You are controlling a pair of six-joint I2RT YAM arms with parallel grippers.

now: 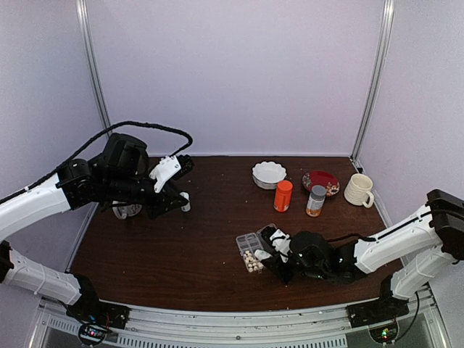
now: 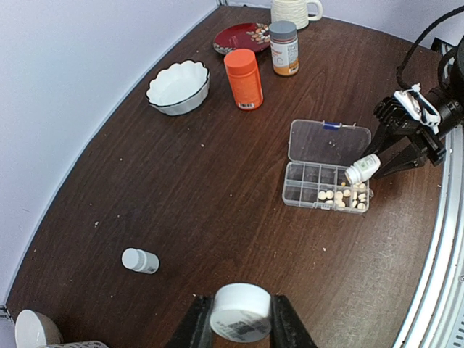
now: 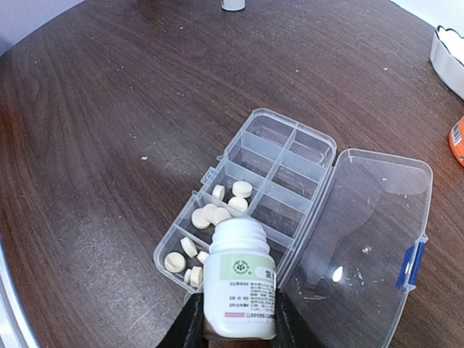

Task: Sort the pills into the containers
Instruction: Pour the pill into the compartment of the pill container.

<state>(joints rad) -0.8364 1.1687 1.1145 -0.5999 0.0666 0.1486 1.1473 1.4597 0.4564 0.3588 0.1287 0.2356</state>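
Note:
The clear organizer box [image 3: 279,148] lies open near the table's front, its hinged lid [image 3: 362,217] laid flat to the right; it also shows in the top view [image 1: 249,245] and in the left wrist view [image 2: 312,181]. Several cream-white pills [image 3: 210,214] lie in the cells at its near left end, and the other cells look empty. My right gripper [image 3: 239,319] is shut on a small white labelled bottle [image 3: 239,286], uncapped and tilted mouth-first over the pill cells. My left gripper [image 2: 241,322] is shut on a white cap [image 2: 241,310], held above the table at the far left [image 1: 177,201].
A second small white bottle [image 2: 140,260] stands on the table near my left gripper. At the back right are a white fluted bowl [image 1: 269,174], an orange bottle [image 1: 283,196], a grey-capped amber bottle [image 1: 315,201], a red plate [image 1: 320,181] and a cream mug [image 1: 359,190].

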